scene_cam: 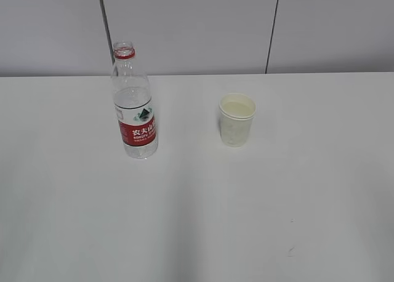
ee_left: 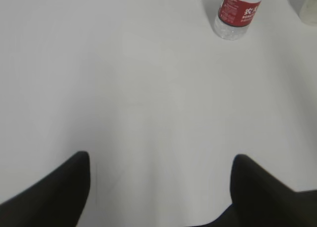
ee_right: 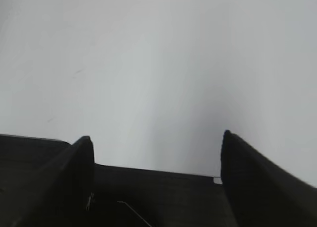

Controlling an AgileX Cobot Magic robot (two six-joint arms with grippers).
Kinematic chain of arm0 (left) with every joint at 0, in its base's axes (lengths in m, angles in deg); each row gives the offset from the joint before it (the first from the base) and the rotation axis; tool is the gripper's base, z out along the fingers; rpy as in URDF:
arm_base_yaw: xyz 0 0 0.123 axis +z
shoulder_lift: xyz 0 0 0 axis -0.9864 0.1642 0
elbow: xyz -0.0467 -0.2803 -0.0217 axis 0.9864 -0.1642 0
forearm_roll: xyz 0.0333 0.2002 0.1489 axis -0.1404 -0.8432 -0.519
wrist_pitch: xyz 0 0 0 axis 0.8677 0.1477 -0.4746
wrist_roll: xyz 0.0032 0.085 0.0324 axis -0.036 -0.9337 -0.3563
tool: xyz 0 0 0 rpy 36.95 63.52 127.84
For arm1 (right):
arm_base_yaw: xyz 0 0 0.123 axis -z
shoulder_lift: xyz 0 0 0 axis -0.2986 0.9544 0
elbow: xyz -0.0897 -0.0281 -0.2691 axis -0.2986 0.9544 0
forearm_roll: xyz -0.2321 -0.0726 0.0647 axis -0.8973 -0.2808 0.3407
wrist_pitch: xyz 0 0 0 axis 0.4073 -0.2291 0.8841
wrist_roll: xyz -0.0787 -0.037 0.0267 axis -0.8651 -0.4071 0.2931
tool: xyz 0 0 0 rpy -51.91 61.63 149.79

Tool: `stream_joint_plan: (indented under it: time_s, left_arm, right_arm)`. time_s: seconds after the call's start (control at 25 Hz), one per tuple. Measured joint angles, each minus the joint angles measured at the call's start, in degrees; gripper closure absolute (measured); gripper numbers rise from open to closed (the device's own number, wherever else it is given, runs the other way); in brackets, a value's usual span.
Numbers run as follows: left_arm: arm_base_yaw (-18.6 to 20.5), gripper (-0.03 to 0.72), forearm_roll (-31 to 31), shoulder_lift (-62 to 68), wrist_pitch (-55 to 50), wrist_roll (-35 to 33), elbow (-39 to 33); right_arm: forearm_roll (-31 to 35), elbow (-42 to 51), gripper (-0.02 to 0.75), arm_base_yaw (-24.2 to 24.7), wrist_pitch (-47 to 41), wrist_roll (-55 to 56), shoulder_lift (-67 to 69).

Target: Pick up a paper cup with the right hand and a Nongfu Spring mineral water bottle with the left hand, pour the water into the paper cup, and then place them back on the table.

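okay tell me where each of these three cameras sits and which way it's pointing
Exterior view: raised in front, slanting down at the table, bottle and paper cup; no robot parts show.
Left wrist view: on the left arm, looking past the open left gripper toward the bottle's base, shared with the exterior view.
Right wrist view: on the right arm, open right gripper over bare table.

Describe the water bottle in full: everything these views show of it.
The Nongfu Spring mineral water bottle is clear, thin-looking plastic with a red neck ring and no cap on its open mouth. A red-and-white label with white Chinese characters and a green mark wraps its lower half. It stands upright on the table, left of the paper cup and apart from it. It appears partly filled, though the level is hard to judge. Nothing grips it; the left wrist view shows only its base and label.
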Motion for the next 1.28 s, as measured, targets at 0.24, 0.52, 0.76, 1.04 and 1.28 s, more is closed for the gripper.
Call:
stream_joint_plan:
  time_s: [0.24, 0.52, 0.76, 1.04, 1.28]
  left_arm:
    - [0.0, 0.155, 0.0, -5.1, -0.2, 0.0, 0.0]
    - [0.0, 0.155, -0.3, -10.6, -0.6, 0.0, 0.0]
    - [0.0, 0.156, -0.5, -10.7, -0.8, 0.0, 0.0]
    - [0.0, 0.157, -0.7, -10.7, -0.8, 0.0, 0.0]
    - [0.0, 0.157, -0.7, -10.7, -0.8, 0.0, 0.0]
  right_arm:
    - [0.0, 0.0, 0.150, 0.0, -0.2, 0.0, -7.3]
    - [0.0, 0.0, 0.150, 0.0, -0.4, 0.0, -12.2]
    - [0.1, 0.0, 0.150, 0.0, -0.5, 0.0, -15.9]
    - [0.1, 0.0, 0.150, 0.0, -0.7, 0.0, -16.1]
    - [0.1, 0.0, 0.150, 0.0, -0.7, 0.0, -16.1]
